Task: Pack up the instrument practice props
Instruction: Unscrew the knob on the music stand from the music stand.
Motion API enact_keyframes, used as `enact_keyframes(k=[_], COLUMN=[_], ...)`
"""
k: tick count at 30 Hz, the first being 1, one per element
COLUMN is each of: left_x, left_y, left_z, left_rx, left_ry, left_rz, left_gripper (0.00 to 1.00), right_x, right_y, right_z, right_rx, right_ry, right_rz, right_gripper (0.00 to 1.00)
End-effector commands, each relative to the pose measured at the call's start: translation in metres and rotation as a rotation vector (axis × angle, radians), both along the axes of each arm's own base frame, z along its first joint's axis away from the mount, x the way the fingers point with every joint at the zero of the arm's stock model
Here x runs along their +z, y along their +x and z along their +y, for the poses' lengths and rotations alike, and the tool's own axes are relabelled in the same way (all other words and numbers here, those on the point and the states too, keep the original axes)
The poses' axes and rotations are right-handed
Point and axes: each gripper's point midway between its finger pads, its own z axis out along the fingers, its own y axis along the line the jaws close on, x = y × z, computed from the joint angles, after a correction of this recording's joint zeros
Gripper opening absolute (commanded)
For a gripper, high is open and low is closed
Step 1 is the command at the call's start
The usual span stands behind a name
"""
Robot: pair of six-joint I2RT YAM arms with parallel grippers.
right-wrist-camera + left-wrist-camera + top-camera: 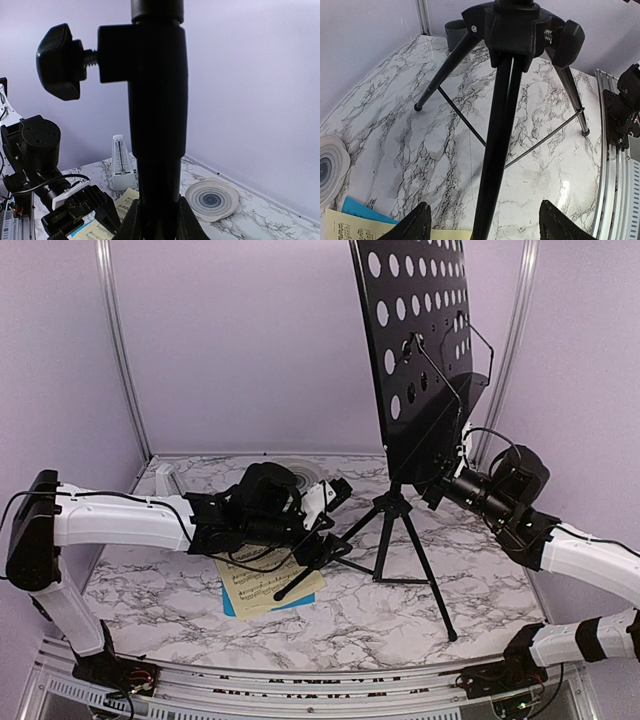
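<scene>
Upright on the marble table (480, 590): the black music stand (392, 505), punched desk tilted high over three spread tripod legs. From above, shows the right gripper (441, 490) at the post just under the desk. Only from the right wrist shows its fingers (131, 225) pressed against both sides of that post, clamped on it below the clamp knob (59, 61). From above, has the left gripper (322, 540) at the stand's near-left leg, its opening unreadable there. From the left wrist, puts that leg between two wide-spread fingers (415, 225), a gap on each side, nothing held.

Beneath that leg's foot, left of the stand: the yellow page (270, 585) flat on the blue page (235, 605). Well left of the stand, by the back wall: the white metronome (119, 170), clear only from the right wrist. Behind the stand: a swirl-patterned plate (212, 199). Beyond the stand's far leg, seen from the left wrist alone: a dark mug (454, 32).
</scene>
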Motion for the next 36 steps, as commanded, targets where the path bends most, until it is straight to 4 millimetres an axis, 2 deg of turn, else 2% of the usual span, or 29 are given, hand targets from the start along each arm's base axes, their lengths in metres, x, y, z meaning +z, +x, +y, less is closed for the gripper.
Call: enact_keyframes(k=[1, 6, 8, 10, 14, 16, 18, 22, 23, 26, 28, 30, 36], left_x=[0.017, 0.017, 0.017, 0.020, 0.036, 0.048, 0.060, 0.076, 0.077, 0.073, 0.065, 0.056, 0.025], left_y=[-0.003, -0.004, -0.003, 0.000, 0.004, 0.007, 0.008, 0.010, 0.010, 0.008, 0.006, 0.005, 0.009], left_z=[-0.018, -0.028, -0.031, -0.033, -0.036, -0.035, -0.035, -0.035, -0.036, -0.038, -0.040, -0.044, -0.058], left_rx=[-0.062, -0.094, -0.092, -0.084, -0.069, -0.051, -0.039, -0.032, -0.037, -0.049, -0.052, -0.052, -0.035], left_ry=[-0.087, -0.129, -0.137, -0.145, -0.189, -0.223, -0.264, -0.304, -0.300, -0.275, -0.244, -0.201, -0.054], left_rz=[0.016, 0.020, 0.019, 0.013, -0.015, -0.030, -0.047, -0.068, -0.072, -0.065, -0.058, -0.062, -0.067], left_gripper=[0.68, 0.56, 0.46, 0.30, 0.09, 0.03, 0.01, 0.03, 0.10, 0.40, 0.51, 0.53, 0.53], right_x=[0.001, 0.006, 0.010, 0.017, 0.031, 0.033, 0.037, 0.041, 0.040, 0.035, 0.030, 0.028, 0.018], right_y=[0.000, 0.001, 0.001, 0.000, -0.002, -0.002, -0.003, -0.004, -0.004, -0.005, -0.005, -0.007, -0.007], right_z=[0.000, 0.000, 0.000, 0.000, 0.001, 0.002, 0.002, -0.001, -0.001, -0.002, -0.004, -0.005, -0.009], right_rx=[-0.003, -0.006, -0.002, 0.000, 0.003, 0.007, 0.005, -0.009, -0.010, -0.013, -0.019, -0.020, -0.036], right_ry=[-0.010, 0.008, 0.017, 0.028, 0.033, 0.019, 0.020, 0.027, 0.026, 0.026, 0.024, 0.025, 0.022], right_rz=[0.051, 0.050, 0.045, 0.035, 0.012, 0.017, 0.010, 0.002, 0.002, 0.003, 0.009, 0.009, 0.021], right_gripper=[0.00, 0.00, 0.00, 0.00, 0.00, 0.00, 0.00, 0.00, 0.00, 0.00, 0.00, 0.00, 0.00])
